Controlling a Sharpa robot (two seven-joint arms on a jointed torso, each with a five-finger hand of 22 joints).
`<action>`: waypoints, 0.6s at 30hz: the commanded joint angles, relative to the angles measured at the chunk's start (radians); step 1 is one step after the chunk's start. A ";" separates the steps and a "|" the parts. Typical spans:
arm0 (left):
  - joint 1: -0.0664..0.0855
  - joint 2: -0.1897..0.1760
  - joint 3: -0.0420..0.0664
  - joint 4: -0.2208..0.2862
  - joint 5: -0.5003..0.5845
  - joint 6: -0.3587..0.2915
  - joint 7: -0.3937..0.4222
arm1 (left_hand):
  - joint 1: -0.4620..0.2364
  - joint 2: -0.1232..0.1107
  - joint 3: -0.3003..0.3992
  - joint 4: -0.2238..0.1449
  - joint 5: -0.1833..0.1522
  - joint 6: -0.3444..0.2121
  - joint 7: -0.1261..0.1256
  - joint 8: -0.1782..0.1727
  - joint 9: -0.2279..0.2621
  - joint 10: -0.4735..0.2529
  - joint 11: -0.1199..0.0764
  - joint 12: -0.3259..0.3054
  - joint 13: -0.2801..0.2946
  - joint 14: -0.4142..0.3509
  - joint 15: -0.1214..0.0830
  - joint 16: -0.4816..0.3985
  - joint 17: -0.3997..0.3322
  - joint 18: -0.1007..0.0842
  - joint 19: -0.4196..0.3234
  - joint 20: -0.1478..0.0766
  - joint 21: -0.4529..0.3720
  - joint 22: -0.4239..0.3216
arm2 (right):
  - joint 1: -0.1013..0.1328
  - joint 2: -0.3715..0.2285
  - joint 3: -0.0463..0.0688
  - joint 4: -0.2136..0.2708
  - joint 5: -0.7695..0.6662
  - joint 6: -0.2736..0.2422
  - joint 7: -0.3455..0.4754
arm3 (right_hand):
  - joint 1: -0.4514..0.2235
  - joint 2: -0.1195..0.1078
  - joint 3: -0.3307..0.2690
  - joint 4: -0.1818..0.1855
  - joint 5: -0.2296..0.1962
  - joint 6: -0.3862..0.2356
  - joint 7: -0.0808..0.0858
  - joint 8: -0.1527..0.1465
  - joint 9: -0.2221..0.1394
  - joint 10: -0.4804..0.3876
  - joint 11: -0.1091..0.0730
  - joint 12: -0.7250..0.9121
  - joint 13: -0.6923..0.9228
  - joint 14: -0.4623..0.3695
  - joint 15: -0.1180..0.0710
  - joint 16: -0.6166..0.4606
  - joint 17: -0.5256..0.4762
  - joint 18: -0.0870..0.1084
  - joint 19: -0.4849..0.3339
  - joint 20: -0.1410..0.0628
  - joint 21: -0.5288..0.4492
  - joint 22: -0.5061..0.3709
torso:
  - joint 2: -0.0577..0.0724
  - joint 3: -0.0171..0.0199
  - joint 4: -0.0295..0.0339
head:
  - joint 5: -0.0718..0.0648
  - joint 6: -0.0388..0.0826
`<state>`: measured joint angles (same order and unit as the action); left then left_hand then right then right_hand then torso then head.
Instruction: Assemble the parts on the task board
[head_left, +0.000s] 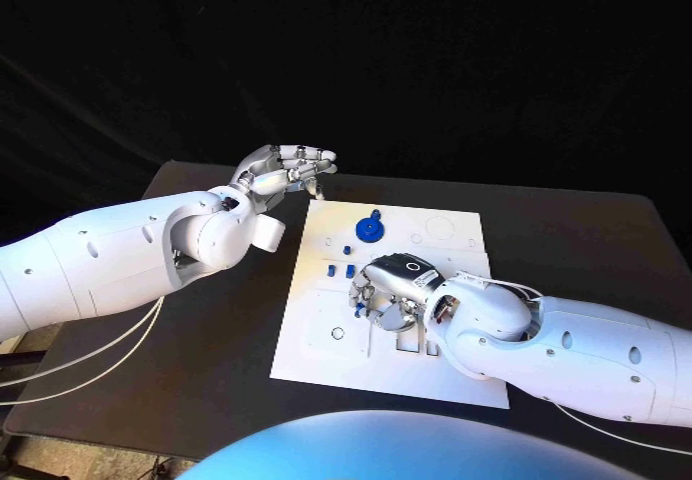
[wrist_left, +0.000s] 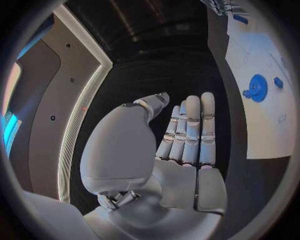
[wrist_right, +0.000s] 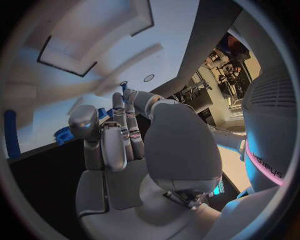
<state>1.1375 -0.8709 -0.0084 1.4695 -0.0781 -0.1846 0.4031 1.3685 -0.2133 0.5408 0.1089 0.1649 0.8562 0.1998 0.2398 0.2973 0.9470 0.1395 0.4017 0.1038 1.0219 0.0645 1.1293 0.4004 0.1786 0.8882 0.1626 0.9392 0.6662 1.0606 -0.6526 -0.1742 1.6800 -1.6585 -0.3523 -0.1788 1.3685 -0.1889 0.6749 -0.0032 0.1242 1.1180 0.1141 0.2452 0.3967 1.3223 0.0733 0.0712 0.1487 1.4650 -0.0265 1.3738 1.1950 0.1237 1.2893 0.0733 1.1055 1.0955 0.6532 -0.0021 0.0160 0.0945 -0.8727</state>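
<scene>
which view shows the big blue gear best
The head view: the blue gear lies in plain sight from above on the white board, beyond the right hand. The left wrist view shows it clearly but small at the circle's rim. The right wrist view catches a toothed edge behind the fingers.

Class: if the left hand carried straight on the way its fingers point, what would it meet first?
Probably nothing: the left hand hovers off the task board's far corner, its fingers aimed past that corner over bare black table. Depth is uncertain.

One task board (head_left: 433, 375), perhaps five blue parts (head_left: 369, 229).
</scene>
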 joint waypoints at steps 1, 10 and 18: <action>0.000 0.002 0.001 0.003 0.006 0.006 0.003 | 0.011 -0.002 -0.006 -0.001 0.001 -0.001 0.002 -0.001 0.002 -0.006 -0.001 0.005 0.000 -0.003 0.000 -0.004 -0.001 0.006 0.006 -0.002 -0.004 -0.001 | -0.003 0.003 0.000 0.000 -0.022 0.013 -0.001 | -0.002 0.008 0.015 -0.012 0.003 0.004 0.003 0.005 0.001 0.039 -0.031 0.003 0.001 0.038 -0.007 0.007 0.001 -0.007 -0.002 -0.003 0.001 0.000 | 0.000 -0.0001 0.0006 | 0.002 0.000; 0.000 0.002 0.001 0.001 0.005 0.007 0.002 | 0.011 -0.002 -0.006 -0.001 0.001 -0.001 0.002 -0.001 0.002 -0.006 -0.001 0.005 0.000 -0.003 0.000 -0.004 -0.001 0.006 0.006 -0.002 -0.004 -0.001 | -0.005 0.006 0.000 -0.001 -0.030 0.028 -0.008 | -0.002 0.008 0.015 -0.012 0.003 0.004 0.003 0.005 0.001 0.039 -0.031 0.003 0.001 0.038 -0.007 0.007 0.001 -0.007 -0.002 -0.003 0.001 0.000 | 0.000 -0.0005 -0.0003 | 0.004 0.000; 0.000 0.002 0.001 0.000 0.005 0.009 0.001 | 0.011 -0.002 -0.006 -0.001 0.001 -0.001 0.002 -0.001 0.002 -0.006 -0.001 0.005 0.000 -0.003 0.000 -0.004 -0.001 0.006 0.006 -0.002 -0.004 -0.001 | -0.005 0.012 -0.001 -0.003 -0.069 0.090 -0.038 | -0.004 0.009 0.016 -0.014 0.003 0.003 0.004 0.006 0.002 0.039 -0.031 0.002 0.002 0.038 -0.007 0.006 -0.001 -0.006 -0.004 -0.003 -0.001 -0.002 | 0.000 -0.0002 0.0002 | 0.004 0.000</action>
<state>1.1375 -0.8709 -0.0084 1.4682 -0.0779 -0.1843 0.4008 1.3685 -0.2134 0.5409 0.1089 0.1649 0.8562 0.1998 0.2398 0.2975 0.9471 0.1395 0.4016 0.1038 1.0219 0.0645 1.1294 0.4006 0.1786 0.8882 0.1626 0.9392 0.6663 1.0578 -0.6431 -0.1732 1.6762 -1.6862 -0.3220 -0.1940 1.3658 -0.1869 0.6859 -0.0168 0.1241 1.1198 0.1162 0.2477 0.3990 1.3222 0.0733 0.0713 0.1485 1.4666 -0.0249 1.3738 1.1950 0.1238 1.2893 0.0733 1.1055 1.0944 0.6534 -0.0028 0.0160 0.0983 -0.8728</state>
